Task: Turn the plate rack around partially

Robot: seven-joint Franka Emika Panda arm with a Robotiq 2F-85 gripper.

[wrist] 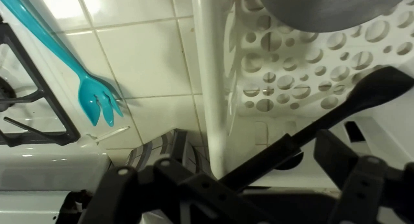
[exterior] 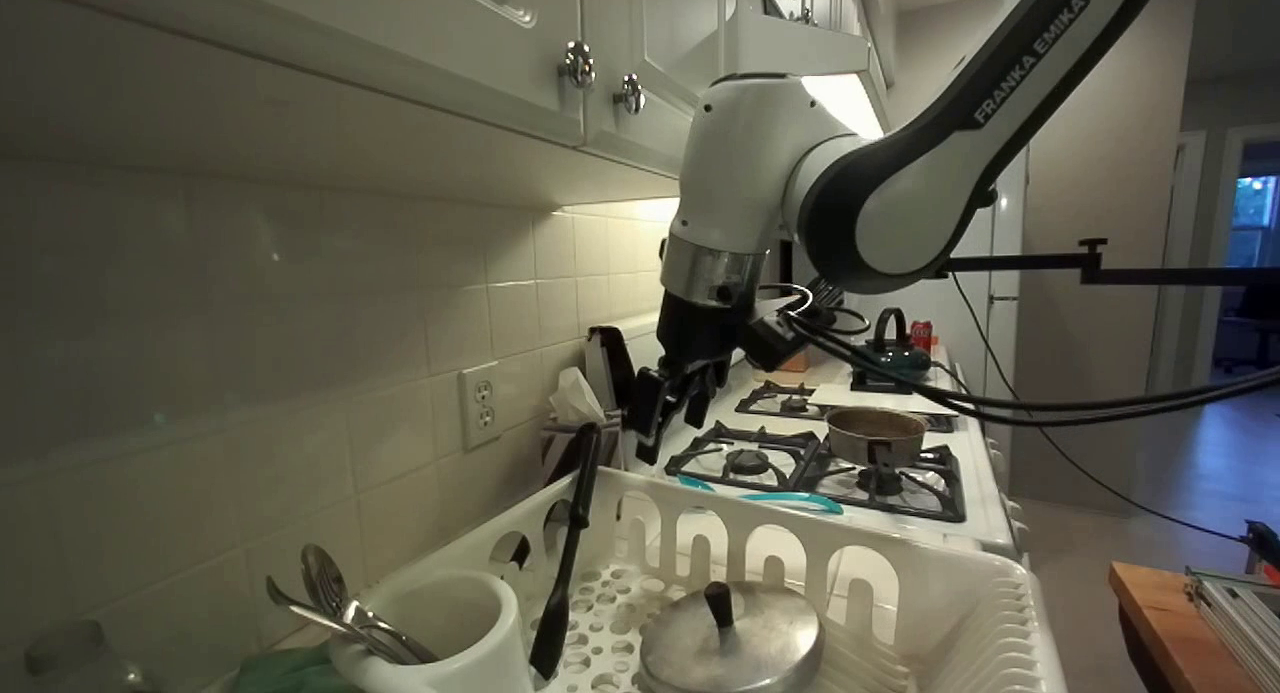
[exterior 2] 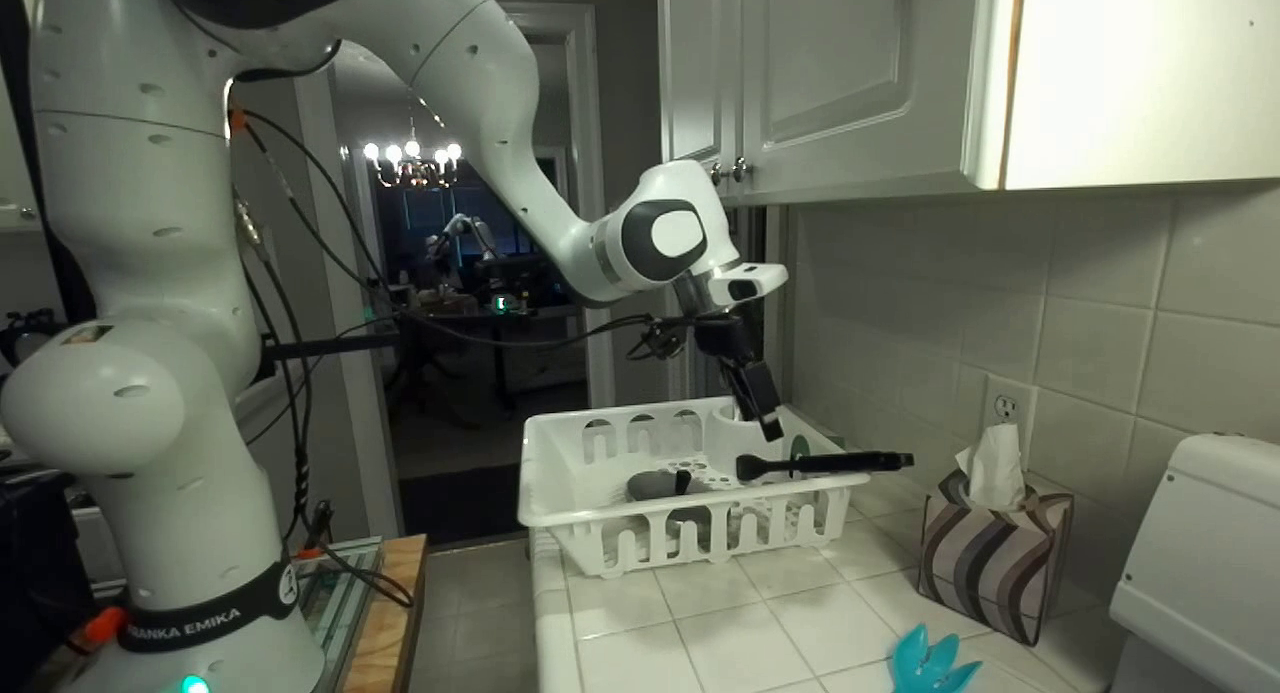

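The plate rack point(exterior: 935, 563) is a large white plastic rack with slotted walls; it also shows in an exterior view point(exterior 2: 560, 453) and in the wrist view point(wrist: 207, 72). A metal lid point(exterior: 740, 638) and a black long-handled utensil point(exterior: 568, 563) lie in it, the utensil's handle leaning out over a corner. A round white utensil cup point(exterior: 450, 628) at its corner holds cutlery. My gripper point(wrist: 252, 141) is open and empty above the corner where the black handle leans out; it also shows in both exterior views point(exterior: 672, 433) point(exterior 2: 765, 418). In the wrist view the rim and the black handle lie between its fingers.
A striped tissue box point(exterior 2: 990, 548) stands beside the rack near the tiled wall point(exterior: 400, 453). A turquoise fork-like server point(wrist: 93, 94) lies between rack and stove point(exterior: 690, 513). A pot point(exterior: 875, 438) sits on a burner. White cabinets point(exterior: 450, 73) hang above.
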